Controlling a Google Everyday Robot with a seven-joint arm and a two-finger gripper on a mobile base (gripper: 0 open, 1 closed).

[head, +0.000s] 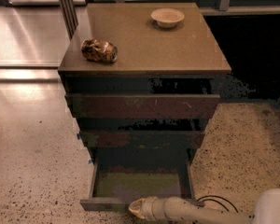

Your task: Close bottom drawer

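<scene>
The bottom drawer (107, 203) of the brown cabinet is pulled out toward me, its greenish-grey inner floor (137, 185) showing. The two wider drawers (142, 106) above it stand slightly out. My gripper (136, 208) is at the bottom edge of the view, right at the drawer's flat front, near its middle. The white arm (196, 211) runs in from the lower right.
On the cabinet top (144, 41) lie a crumpled can (99, 50) at the left front and a small white bowl (167, 17) at the back. Speckled floor (32, 171) surrounds the cabinet. A metal post (65, 6) stands at the back left.
</scene>
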